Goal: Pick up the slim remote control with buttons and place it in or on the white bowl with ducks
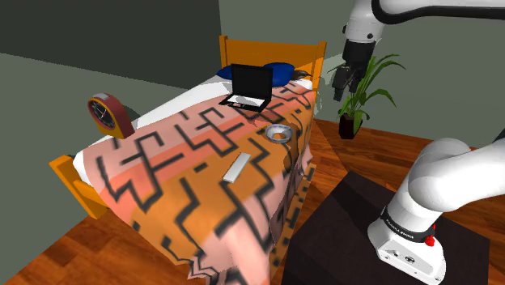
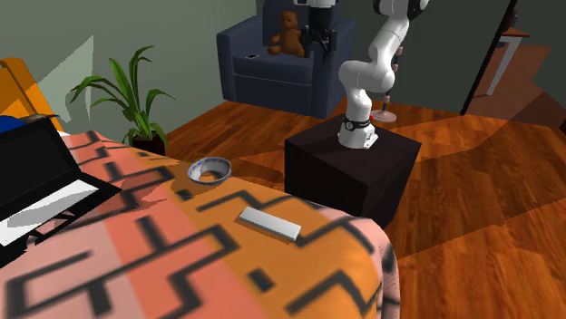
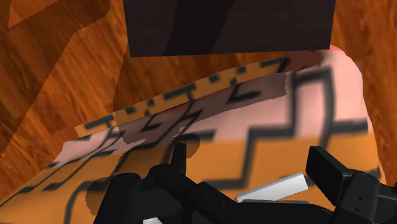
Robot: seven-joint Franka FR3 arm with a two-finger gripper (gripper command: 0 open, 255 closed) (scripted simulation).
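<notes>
Black two-finger gripper [image 1: 344, 81] hangs released, high above the orange patterned blanket [image 1: 186, 182]. The slim grey remote [image 1: 238, 168] lies apart from the pale round bowl [image 1: 278, 133] near the blanket's edge.

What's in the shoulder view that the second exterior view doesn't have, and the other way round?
Shoulder view's extra: the red clock at the edge of the bed. Second exterior view's extra: the dark blue armchair with a teddy bear on it. Both have the remote, the bowl, the open laptop and the potted plant.
</notes>
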